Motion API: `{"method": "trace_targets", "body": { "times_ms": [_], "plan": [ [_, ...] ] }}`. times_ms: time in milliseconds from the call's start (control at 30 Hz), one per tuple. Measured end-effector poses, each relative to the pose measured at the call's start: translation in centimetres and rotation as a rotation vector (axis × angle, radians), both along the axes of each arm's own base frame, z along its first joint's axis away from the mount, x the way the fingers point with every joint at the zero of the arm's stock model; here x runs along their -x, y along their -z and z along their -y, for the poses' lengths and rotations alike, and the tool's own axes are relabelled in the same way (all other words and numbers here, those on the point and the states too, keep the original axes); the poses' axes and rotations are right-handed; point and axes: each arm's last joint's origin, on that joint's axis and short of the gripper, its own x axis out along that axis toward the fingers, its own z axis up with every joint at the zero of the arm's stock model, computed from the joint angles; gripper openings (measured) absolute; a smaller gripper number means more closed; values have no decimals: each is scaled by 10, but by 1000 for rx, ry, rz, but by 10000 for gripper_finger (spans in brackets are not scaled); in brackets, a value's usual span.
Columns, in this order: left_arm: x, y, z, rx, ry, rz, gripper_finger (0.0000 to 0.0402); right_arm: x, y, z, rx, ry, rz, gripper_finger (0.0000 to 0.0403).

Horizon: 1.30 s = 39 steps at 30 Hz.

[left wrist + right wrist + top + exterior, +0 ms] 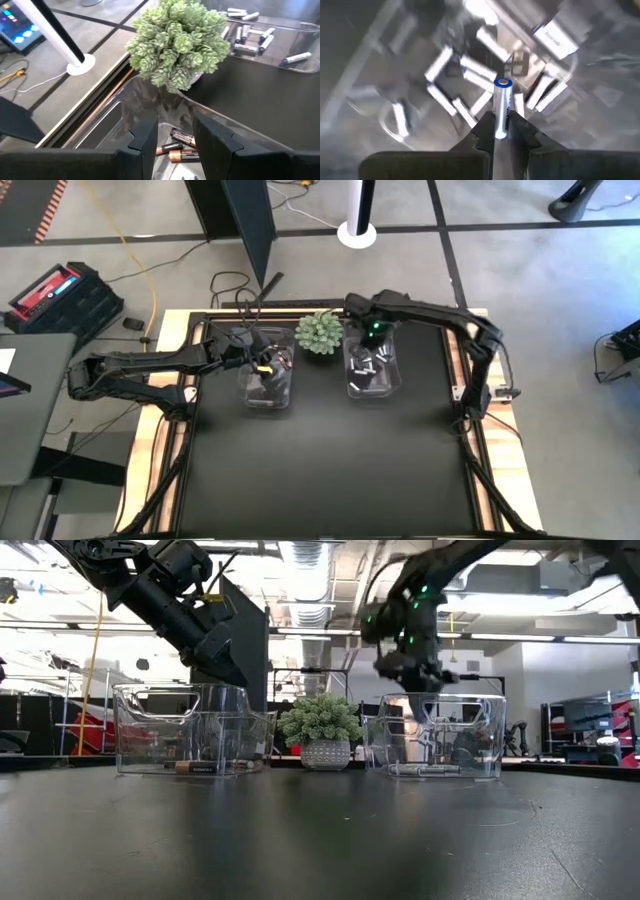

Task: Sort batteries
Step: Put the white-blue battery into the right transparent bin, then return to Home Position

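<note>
- While I hold the rig here, the right gripper [501,131] is clamped on one pale silver battery [502,106], hanging over the right bin [371,366].
- That cell's long axis runs straight out along the fingers, its free end pointing down toward the pale batteries [451,102] scattered on the bin floor; it sits above them, not touching as far as I can tell.
- I judge the coming move turns on that: the held cell already hangs over its own kind, so a release should drop it nose-first into the pile.
- The left gripper [175,142] hovers at the left bin [188,730], fingers parted with nothing between them.
- Dark copper-ended batteries [181,147] lie on that bin's floor just ahead of the gap, lying crosswise to the fingers.
- The green plant [320,332] stands between the two bins, at the far side of the mat.
- The right arm is plainly the nearer to the pale cells, the left to the dark ones.
</note>
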Motion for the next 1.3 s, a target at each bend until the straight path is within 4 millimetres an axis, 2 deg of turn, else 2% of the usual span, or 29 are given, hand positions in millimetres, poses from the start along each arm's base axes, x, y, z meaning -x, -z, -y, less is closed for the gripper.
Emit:
{"method": "trace_targets", "body": {
  "times_ms": [200, 467, 667, 1100, 1300],
  "plan": [
    [1, 0, -1, -23, -46, -10, 118, -16, 34, -7, -48, -179, -87, 52],
    [3, 0, -6, -28, -79, -11, 118, -30, 58, -15, -70, -260, -126, 52],
    [3, 0, -6, -26, -80, -10, 118, -32, 56, -16, -52, -265, -103, 61],
    [3, 0, -6, -25, -80, -9, 118, -30, 55, -13, -53, -234, -107, 145],
    [3, 0, -6, -25, -80, -11, 118, -27, 55, -14, -71, -234, -135, 169]
  ]
}}
